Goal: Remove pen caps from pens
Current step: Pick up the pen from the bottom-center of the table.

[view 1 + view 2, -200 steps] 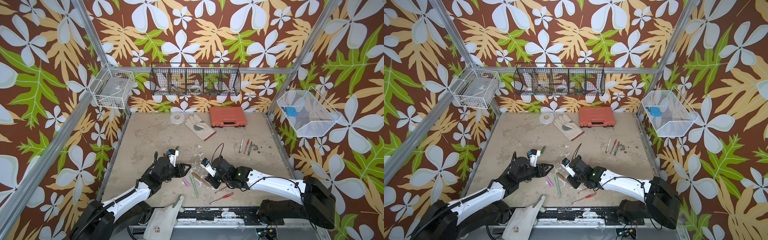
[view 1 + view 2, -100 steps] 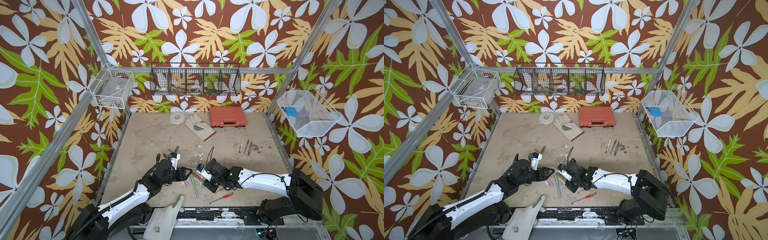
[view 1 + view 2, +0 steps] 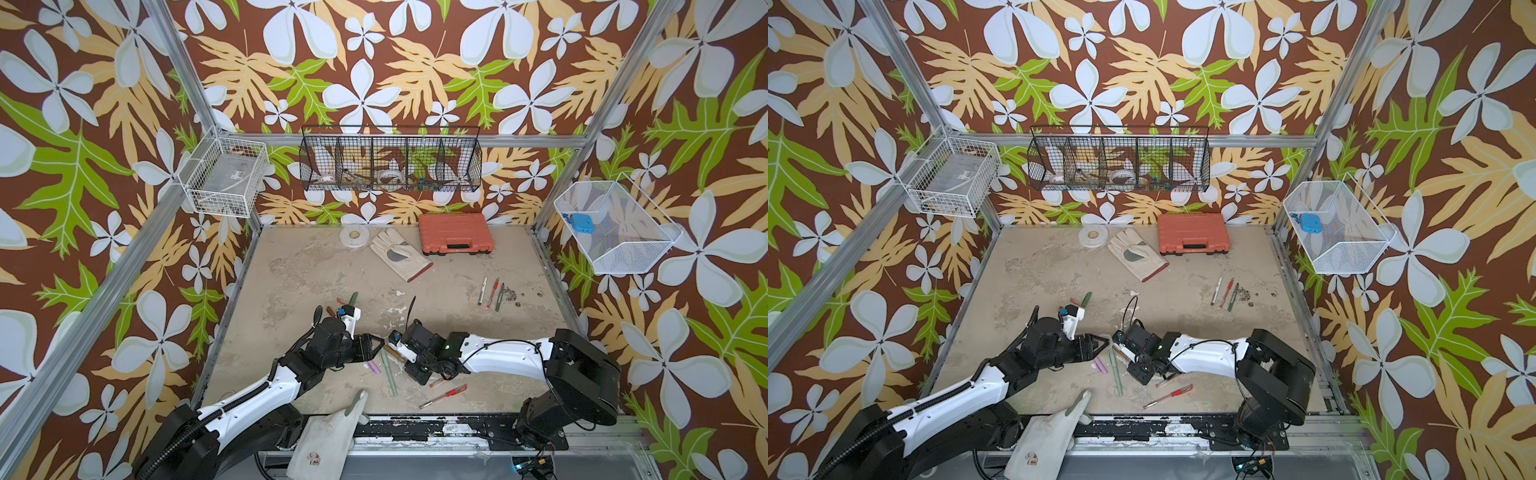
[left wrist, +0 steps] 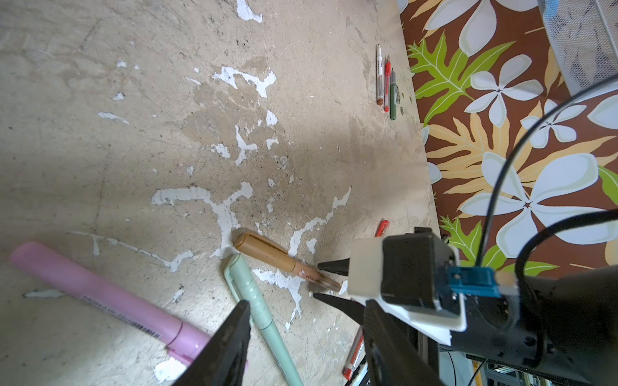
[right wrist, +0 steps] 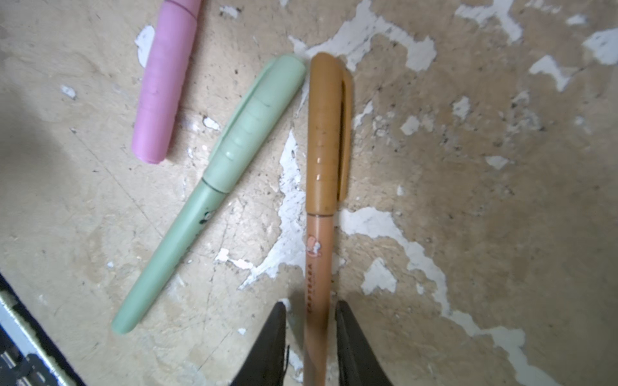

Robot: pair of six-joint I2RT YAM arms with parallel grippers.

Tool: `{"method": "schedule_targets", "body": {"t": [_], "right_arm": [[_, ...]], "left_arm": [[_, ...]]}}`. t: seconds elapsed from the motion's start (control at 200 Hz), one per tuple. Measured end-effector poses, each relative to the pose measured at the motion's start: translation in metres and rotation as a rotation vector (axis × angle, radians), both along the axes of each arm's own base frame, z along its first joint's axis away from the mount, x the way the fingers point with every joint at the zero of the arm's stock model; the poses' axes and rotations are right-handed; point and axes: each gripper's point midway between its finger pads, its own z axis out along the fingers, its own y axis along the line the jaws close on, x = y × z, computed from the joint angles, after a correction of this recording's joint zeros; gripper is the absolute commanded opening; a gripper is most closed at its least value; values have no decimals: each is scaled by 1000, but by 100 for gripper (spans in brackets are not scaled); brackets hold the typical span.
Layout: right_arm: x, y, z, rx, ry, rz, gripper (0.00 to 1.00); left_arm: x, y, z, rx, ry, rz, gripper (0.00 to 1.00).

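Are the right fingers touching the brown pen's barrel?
Apart. The right wrist view shows the right fingers straddling the brown pen, with a gap on each side.

Table front: left gripper (image 3: 1100, 343) and right gripper (image 3: 1123, 353) face each other, tips near | brown pen (image 3: 1118, 350) at right gripper | pink pen (image 3: 1100, 365) and pale green pen (image 3: 1116, 374) just beside | red pen (image 3: 1169, 395) nearer front edge | three pens (image 3: 1225, 293) well apart, right side

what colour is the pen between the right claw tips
It's a brown pen; clearest in the right wrist view.
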Motion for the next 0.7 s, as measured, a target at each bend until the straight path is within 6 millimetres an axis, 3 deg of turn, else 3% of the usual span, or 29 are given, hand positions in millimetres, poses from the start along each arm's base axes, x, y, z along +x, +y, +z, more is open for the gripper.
{"method": "schedule_targets", "body": {"t": [0.16, 0.31, 0.4, 0.49, 0.586, 0.701], "right_arm": [[1, 1, -3, -20, -25, 3, 23], [5, 3, -4, -20, -52, -6, 11], [7, 2, -3, -15, -66, -15, 2], [8, -4, -1, -18, -72, -40, 0], [15, -12, 7, -6, -82, -73, 0], [38, -23, 30, 58, -116, -156, 0]], "left_arm": [[0, 0, 2, -2, -5, 0, 56], [1, 0, 7, -10, -17, 4, 56], [4, 1, 15, -20, -39, 20, 57], [7, 1, 29, -38, -69, 30, 58], [13, 1, 43, -48, -102, 50, 58], [16, 3, 49, -52, -117, 69, 58]]}}
